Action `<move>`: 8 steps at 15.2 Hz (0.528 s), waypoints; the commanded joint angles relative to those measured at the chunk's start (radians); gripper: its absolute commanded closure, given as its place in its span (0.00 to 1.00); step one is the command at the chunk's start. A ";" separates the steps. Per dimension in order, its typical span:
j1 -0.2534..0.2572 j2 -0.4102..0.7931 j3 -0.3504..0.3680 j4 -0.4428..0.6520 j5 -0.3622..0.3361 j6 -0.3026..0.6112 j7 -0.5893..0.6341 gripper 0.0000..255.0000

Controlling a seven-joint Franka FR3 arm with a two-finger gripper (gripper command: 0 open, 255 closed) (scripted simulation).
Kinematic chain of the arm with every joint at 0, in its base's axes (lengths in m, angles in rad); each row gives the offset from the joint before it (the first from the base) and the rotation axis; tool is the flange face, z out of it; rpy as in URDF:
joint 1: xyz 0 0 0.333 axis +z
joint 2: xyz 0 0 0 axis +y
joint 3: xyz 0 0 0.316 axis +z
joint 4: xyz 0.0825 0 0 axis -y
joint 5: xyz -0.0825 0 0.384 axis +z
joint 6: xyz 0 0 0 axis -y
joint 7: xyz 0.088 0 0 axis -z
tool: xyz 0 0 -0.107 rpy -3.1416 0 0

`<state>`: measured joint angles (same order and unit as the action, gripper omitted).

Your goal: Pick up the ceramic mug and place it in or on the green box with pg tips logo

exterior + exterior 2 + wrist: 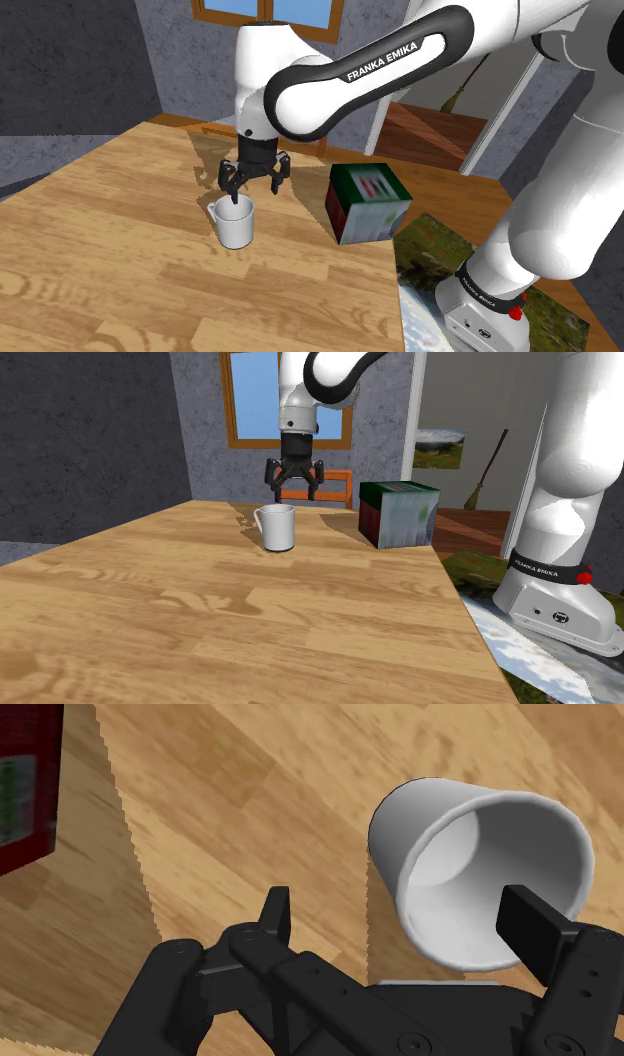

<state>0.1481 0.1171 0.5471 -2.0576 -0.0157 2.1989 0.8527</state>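
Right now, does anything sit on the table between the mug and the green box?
No. In the shoulder view, only bare wooden tabletop lies between the white mug and the box; the second exterior view agrees.

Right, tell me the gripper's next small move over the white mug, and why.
Probably ease straight down a little. The open black two-finger gripper hangs just above the upright white mug on the wooden table; in the wrist view one finger overlaps its rim, and nothing is clasped.
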 commanded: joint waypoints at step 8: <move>0.024 0.091 -0.008 -0.016 -0.064 0.095 0.054 0.00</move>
<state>0.1691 0.1993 0.5404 -2.0737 -0.0732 2.2861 0.9016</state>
